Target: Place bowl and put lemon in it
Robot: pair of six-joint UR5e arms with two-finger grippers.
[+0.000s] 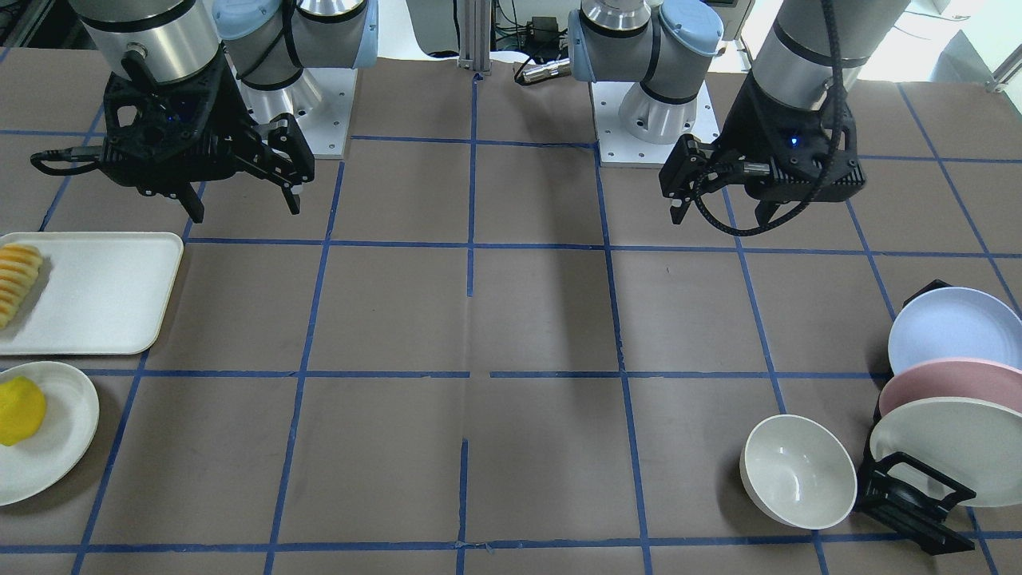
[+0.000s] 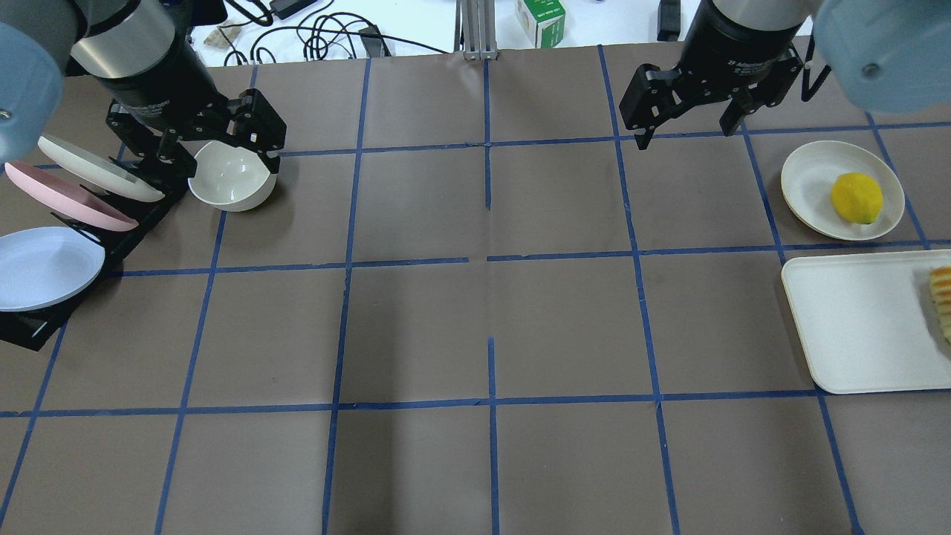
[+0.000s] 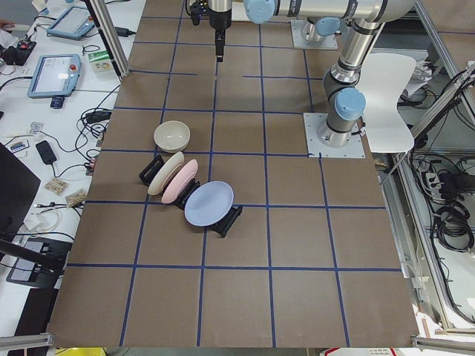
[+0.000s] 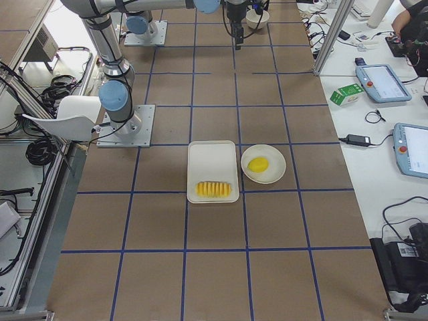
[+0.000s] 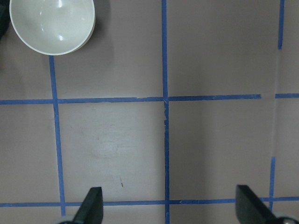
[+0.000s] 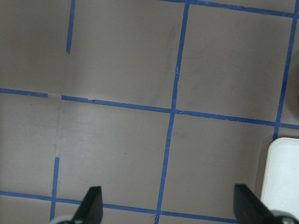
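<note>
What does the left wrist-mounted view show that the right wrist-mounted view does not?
Only the left wrist view shows the bowl, upright and empty, at top left. Only the right wrist view shows a corner of the white tray at its right edge. Both show the brown table with blue tape lines, and an open, empty gripper: the left gripper in one, the right gripper in the other.

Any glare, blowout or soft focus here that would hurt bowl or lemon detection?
Left wrist view: small specular spots inside the bowl, rim outline clean. Front-facing view: same highlights in it, soft shadows across the middle, lemon cut by the frame edge. Overhead view: lemon sharp, evenly lit; blue joint cap near the lens is blurred.
</note>
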